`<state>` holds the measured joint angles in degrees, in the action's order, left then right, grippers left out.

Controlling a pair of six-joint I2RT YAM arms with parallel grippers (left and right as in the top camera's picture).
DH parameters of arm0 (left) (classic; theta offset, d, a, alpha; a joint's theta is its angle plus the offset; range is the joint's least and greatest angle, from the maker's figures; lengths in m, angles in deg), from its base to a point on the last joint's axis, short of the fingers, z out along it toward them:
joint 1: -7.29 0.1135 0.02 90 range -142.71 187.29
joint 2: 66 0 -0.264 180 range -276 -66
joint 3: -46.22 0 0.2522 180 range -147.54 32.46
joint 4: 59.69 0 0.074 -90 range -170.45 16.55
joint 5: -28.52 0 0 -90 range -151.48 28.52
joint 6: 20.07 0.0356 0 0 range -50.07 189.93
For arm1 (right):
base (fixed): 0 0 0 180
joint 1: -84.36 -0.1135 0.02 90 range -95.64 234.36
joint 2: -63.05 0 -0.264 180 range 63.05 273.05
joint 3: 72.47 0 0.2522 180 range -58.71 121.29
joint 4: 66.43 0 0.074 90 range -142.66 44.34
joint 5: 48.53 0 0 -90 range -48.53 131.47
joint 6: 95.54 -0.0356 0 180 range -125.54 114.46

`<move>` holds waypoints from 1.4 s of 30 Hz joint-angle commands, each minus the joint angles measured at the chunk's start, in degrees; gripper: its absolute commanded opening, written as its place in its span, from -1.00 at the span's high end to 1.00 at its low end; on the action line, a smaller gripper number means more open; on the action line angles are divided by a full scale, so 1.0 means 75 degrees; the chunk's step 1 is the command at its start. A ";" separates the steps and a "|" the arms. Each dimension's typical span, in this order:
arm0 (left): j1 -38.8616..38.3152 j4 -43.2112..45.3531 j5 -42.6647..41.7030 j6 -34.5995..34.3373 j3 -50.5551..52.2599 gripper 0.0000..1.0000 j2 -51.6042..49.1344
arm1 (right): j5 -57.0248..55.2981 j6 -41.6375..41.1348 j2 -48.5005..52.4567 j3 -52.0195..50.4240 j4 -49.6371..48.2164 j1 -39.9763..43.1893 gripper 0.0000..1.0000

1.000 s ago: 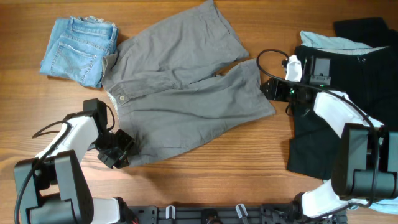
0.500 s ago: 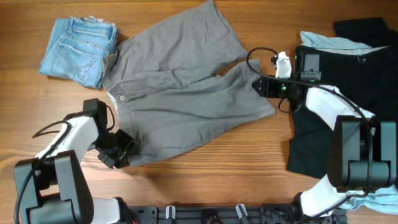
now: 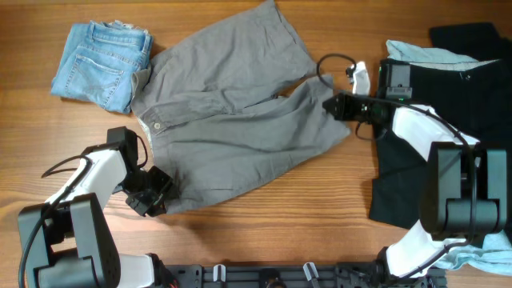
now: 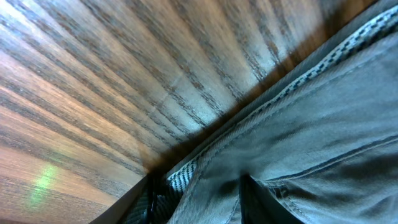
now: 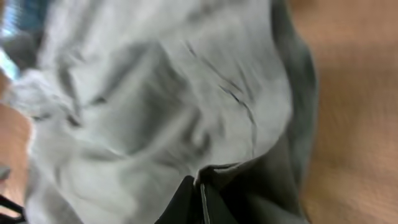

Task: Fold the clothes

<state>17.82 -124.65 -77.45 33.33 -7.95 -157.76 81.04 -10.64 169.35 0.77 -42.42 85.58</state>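
Note:
The mid-grey shorts (image 3: pixel 232 120) lie spread flat in the middle of the table, button waistband to the left. My left gripper (image 3: pixel 160 188) is part open at the waistband's near corner. In the left wrist view the grey cloth (image 4: pixel 311 137) runs between the two fingers (image 4: pixel 140 202) of that gripper (image 4: pixel 199 199). My right gripper (image 3: pixel 330 104) is at the right leg's hem, jaws shut. The right wrist view shows that gripper (image 5: pixel 199 196) pinching a fold of the grey cloth (image 5: pixel 155 93).
Folded blue denim shorts (image 3: pixel 100 64) lie at the far left. Black shorts (image 3: pixel 456 136) cover the right side under the right arm, with a pale blue piece (image 3: pixel 424 54) at their top edge. Bare wood (image 3: pixel 304 216) shows along the front.
My right gripper has slid left onto the grey shorts' leg hem and closed on it. The left arm and its gripper are unchanged.

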 commanded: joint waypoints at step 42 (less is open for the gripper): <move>-0.0061 0.0554 -0.1612 0.1833 -0.0423 -0.63 0.2221 | 0.0052 -0.1142 0.0300 0.0370 -0.1078 -0.0012 0.91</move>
<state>17.69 -121.32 -88.62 45.75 -10.42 -141.72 78.05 -10.57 170.86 3.07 -44.57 85.73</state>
